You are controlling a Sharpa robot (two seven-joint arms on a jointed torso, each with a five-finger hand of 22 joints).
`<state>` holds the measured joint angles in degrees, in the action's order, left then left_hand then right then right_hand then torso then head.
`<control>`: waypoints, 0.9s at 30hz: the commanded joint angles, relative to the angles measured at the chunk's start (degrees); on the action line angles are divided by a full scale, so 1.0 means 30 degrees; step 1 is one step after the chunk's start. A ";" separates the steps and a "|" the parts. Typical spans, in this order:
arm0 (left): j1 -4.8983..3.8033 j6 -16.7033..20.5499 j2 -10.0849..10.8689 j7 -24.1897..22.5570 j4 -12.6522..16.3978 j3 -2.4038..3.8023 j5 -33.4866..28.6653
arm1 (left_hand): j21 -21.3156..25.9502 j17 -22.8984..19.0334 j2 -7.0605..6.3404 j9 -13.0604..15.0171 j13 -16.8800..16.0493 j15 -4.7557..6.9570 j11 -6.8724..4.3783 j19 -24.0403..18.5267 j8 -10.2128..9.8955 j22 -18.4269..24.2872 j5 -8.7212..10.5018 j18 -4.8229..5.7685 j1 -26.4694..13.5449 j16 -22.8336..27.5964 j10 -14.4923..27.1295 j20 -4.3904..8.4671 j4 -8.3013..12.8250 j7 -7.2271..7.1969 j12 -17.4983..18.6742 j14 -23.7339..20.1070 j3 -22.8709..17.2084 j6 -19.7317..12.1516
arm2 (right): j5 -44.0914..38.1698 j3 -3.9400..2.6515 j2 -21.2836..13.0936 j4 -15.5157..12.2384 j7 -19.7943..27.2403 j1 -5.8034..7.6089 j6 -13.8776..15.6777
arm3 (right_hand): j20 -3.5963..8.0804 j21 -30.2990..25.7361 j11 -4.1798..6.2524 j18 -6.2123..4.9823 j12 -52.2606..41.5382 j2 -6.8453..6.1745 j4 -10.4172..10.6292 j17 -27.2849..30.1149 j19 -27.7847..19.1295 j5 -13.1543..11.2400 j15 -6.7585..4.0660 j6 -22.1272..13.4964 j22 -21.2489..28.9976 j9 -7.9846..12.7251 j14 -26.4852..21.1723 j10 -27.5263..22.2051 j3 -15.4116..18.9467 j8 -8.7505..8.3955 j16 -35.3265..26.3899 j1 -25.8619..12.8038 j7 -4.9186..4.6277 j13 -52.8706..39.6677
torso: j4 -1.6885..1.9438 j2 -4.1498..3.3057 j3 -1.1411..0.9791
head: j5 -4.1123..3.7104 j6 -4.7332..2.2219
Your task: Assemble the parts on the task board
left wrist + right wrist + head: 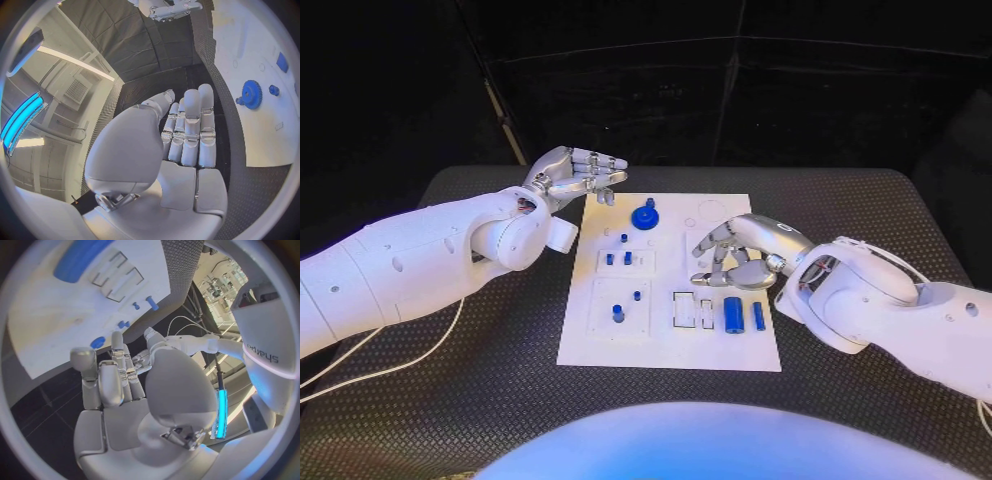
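Seen from the robot's head, the white task board [669,345] lies in the middle of the black table [473,400], with the left hand [574,175] raised just off the board's far left corner, fingers curled and nothing visibly in them; the right hand [744,252] hovers over the board's right half, fingers bent downward above two upright-lying blue bars [734,314], and whether it pinches anything cannot be told here; a blue gear [645,214] stands near the board's far edge, and about six small blue pegs [619,314] sit across the left and centre blocks, one gear and two bars counted in all; from the left wrist, the left hand [187,135] shows its fingers straight and together with an empty palm, released, the gear [252,94] well apart on the board [256,135]; from the right wrist, the right hand [119,385] likewise appears empty, fingers loosely extended toward the board [69,335], where one blue bar [80,259] and several pegs [152,302] show beside two empty rectangular slots [119,277]; the step in hand looks to be picking a bar, best done by lowering squarely, pinching its long sides and lifting without nudging its neighbour.
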<state>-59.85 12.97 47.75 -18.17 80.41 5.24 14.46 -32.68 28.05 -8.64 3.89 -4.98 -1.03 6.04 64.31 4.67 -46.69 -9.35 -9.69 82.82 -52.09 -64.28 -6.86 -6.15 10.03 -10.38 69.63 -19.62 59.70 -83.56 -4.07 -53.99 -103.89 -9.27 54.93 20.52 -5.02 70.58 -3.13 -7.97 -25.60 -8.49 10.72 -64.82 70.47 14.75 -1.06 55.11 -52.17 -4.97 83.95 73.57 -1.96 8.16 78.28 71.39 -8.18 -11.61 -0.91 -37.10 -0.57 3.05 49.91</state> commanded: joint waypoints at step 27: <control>0.0002 -0.0128 0.0023 -0.0112 0.0067 -0.0004 -0.0077 | 0.0060 -0.0026 0.0175 -0.0002 0.0002 -0.0066 0.0011 -0.0090 0.0127 0.0033 0.0126 -0.0251 -0.0054 0.0082 0.0126 -0.0057 0.0101 0.0004 -0.0101 -0.0127 0.0067 -0.0037 | -0.0891 -0.0031 -0.1703 -0.1743 -0.7996 -0.2092 -0.1163 | 0.0433 0.1850 0.0624 0.0790 -1.3144 0.0704 0.2046 -0.4539 0.1569 0.0575 -0.0532 -0.0401 -0.3153 -0.1051 0.1330 0.0722 0.4118 0.5032 0.2429 -0.0696 0.0791 -1.5250 | -0.0412 0.0206 0.0116 | -0.0783 -0.0091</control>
<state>-59.78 12.97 47.83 -18.11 80.48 5.18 14.46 -32.68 28.06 -8.64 3.88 -4.98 -1.03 6.04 64.31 4.67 -46.65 -9.35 -9.68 82.82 -52.09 -64.29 -6.86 -5.99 10.03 -10.38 69.63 -19.46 59.70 -83.67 -4.11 -59.21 -109.09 -31.07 48.70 18.33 -3.69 75.87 -1.33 -6.20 -64.81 -6.45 16.83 -74.94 74.87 16.31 -2.37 53.89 -61.54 -8.07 84.04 75.56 9.94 22.94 85.21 69.79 -6.25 -57.32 -2.07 -36.45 -0.23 0.69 49.65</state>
